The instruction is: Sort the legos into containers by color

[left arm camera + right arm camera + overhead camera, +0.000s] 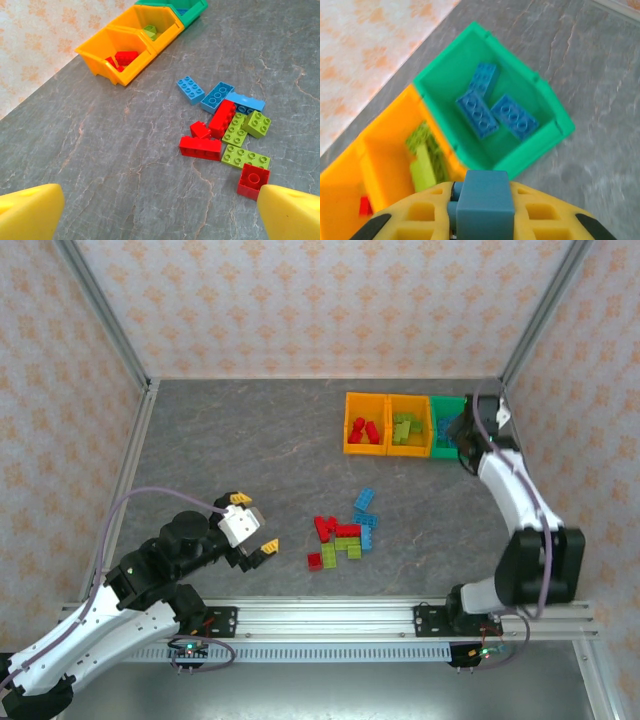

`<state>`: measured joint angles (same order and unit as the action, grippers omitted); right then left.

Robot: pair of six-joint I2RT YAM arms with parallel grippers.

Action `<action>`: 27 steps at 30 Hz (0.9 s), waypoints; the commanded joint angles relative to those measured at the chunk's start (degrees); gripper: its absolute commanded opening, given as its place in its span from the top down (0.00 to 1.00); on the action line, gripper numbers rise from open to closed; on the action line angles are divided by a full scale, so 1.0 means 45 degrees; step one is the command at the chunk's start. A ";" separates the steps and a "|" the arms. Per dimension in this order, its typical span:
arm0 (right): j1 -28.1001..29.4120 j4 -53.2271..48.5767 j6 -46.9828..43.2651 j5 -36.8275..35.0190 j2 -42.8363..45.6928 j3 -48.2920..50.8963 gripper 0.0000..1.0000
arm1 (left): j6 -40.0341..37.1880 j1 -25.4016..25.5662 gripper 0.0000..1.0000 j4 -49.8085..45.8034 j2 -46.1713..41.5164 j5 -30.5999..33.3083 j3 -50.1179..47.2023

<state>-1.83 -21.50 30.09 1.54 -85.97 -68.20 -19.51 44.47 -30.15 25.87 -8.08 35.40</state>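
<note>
Hovering at the far right of the desk [250, 440], the right arm's fingers [415, 215] are clamped shut on a small dull-blue studded plastic brick [485, 205], and everything hangs on where that brick sits against the green open-top plastic bin [445, 75]. The bin lies ahead of the fingers and below them, its near wall just in front of the brick, so by my reading the brick is over the near lip, not over the middle. (The orange plastic bin of lime bricks [385, 145] touches the green one on its left, so drifting that way would be the mistake.) Blue bricks [480, 112] lie on the green bin's floor, which confirms the target. A short reach forward before letting go looks like the safe call; which way the held brick's long axis runs I cannot tell. On the other side, the left arm's fingers [30, 210] stand wide open and empty, high over the desk. The loose pile of red, lime and blue bricks [225, 130] lies ahead of them and off to their right, so the left arm is the nearer to it, with the right arm well apart at the bins.
</note>
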 commanded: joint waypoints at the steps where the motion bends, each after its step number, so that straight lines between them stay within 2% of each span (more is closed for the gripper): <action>1: -0.0589 -0.0671 -0.0593 0.0942 -0.2561 -0.2006 0.77 | -0.0161 -0.0097 0.00 0.0133 -0.0274 0.0475 -0.0110; 5: -0.0813 -0.1552 -0.0577 0.1071 -0.5171 -0.4442 0.75 | -0.0162 -0.0106 0.00 0.0175 -0.0339 0.0482 -0.0264; 9: -0.0809 -0.2263 -0.0409 0.1108 -0.5905 -0.5437 0.56 | -0.0125 -0.0097 0.00 0.0195 -0.0102 0.0320 -0.0268; 11: -0.0807 -0.2361 -0.0471 0.1037 -0.5552 -0.5284 0.52 | -0.0141 -0.0101 0.00 0.0242 0.0014 0.0330 -0.0269; 15: -0.0807 -0.2744 -0.0600 0.0927 -0.4165 -0.4180 0.49 | 0.0046 -0.0097 0.00 0.0312 0.0286 0.0388 -0.0229; 20: -0.0680 -0.2461 -0.0541 0.2823 -0.0747 -0.1207 0.48 | 0.1172 -0.0116 0.00 0.0458 0.0600 0.0869 -0.0075; 23: -0.0155 -0.2419 -0.0622 0.3916 0.1598 0.0547 0.45 | 0.2768 -0.0154 0.00 0.0122 0.1308 0.1916 0.0631; 27: 0.1572 -0.3457 -0.1204 0.4604 0.4398 0.1860 0.40 | 0.5854 -0.0155 0.00 -0.0852 0.3207 0.2966 0.2585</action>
<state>0.75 -32.95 27.31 17.61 -72.07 -63.07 -5.93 44.27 -32.01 36.27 -0.40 40.45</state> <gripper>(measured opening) 0.592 0.998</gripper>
